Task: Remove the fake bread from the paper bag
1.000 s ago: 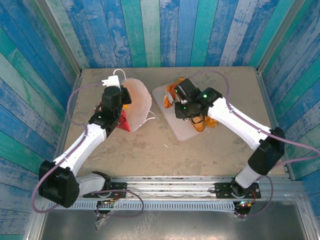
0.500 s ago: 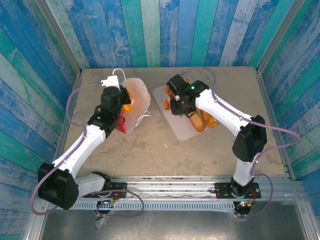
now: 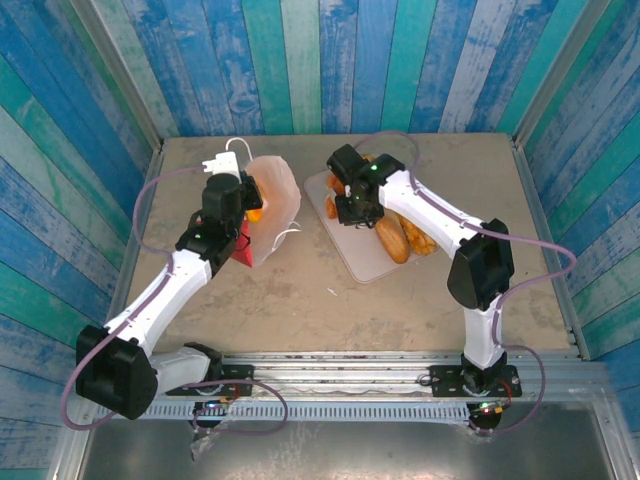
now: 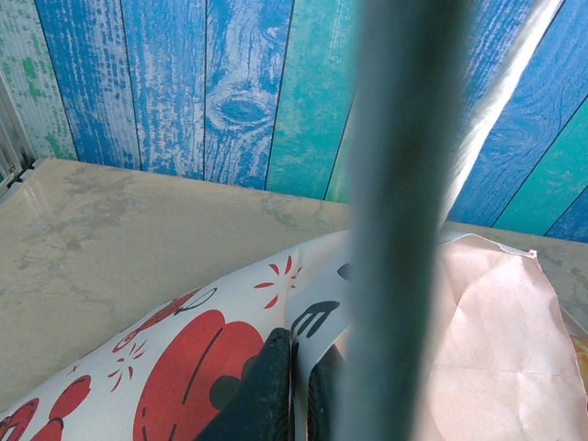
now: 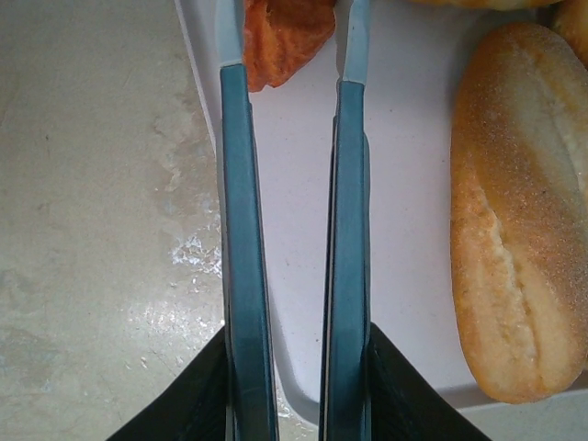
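The paper bag (image 3: 276,188) stands upright at the table's back left, white with red shapes (image 4: 184,363). My left gripper (image 3: 243,208) is shut on the bag's paper edge (image 4: 299,367), holding its mouth up. One orange piece of fake bread (image 3: 255,212) shows inside the mouth. More fake bread lies on the pale tray (image 3: 366,262): an oval loaf (image 3: 391,240) (image 5: 524,211) and a reddish-orange pastry (image 3: 333,208) (image 5: 276,57). My right gripper (image 3: 346,206) (image 5: 292,32) hangs over the tray's left edge (image 5: 404,184), narrowly open, nothing pinched, the pastry lying by its fingertips.
Another golden roll (image 3: 420,240) lies beside the loaf. White cord handles (image 3: 232,150) stick out at the bag's back and front right. A blurred grey-green bar (image 4: 404,202) crosses the left wrist view close to the lens. Blue plank walls (image 3: 320,60) close in the table's back and sides.
My right gripper has swung left and back across the tray to its left edge, and its jaws are still slightly parted. The left gripper keeps its hold; the bag shifted only a little.
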You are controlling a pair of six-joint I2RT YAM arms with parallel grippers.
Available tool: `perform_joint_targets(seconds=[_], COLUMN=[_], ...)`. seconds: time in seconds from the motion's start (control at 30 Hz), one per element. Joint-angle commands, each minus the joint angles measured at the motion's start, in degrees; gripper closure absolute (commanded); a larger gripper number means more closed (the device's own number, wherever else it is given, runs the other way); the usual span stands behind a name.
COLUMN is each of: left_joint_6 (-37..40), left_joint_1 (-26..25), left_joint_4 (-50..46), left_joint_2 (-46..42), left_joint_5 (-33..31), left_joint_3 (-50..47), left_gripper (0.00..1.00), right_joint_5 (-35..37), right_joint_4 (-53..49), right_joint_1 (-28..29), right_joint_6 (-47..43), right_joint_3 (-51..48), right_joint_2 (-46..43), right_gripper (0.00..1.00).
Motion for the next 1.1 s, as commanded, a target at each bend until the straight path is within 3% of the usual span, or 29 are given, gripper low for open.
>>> perform_joint_targets(seconds=[0.0, 0.2, 0.43, 0.77, 1.07], left_joint_6=[0.41, 0.56, 0.62, 0.58, 1.78], left_joint_1=[0.08, 0.08, 0.08, 0.08, 0.08], left_joint_4=[0.54, 0.62, 0.57, 0.82, 0.91], left_joint_2=[-0.86, -0.48, -0.25, -0.01, -0.07], left_joint_5=[0.39, 0.92, 1.17, 1.42, 2.24], left_joint_3=[-0.78, -0.77, -0.6, -0.51, -0.54], left_gripper=[0.9, 0.91, 0.92, 0.92, 0.92], right_joint_5=[0.44, -0.51, -1.24, -4.07, -8.8], right_joint_4=[-0.61, -0.8, -0.75, -0.16, 3.78], right_joint_1=[-0.56, -1.05, -1.03, -1.03, -1.08], right_joint_6=[-0.41, -0.57, -0.75, -1.18, -0.97], right_joint_3=[2.41, 3.38, 4.36, 4.14, -1.53], right_joint_2=[0.97, 2.67, 3.49, 1.23, -6.73], right_gripper=[0.65, 0.56, 0.52, 0.56, 0.6])
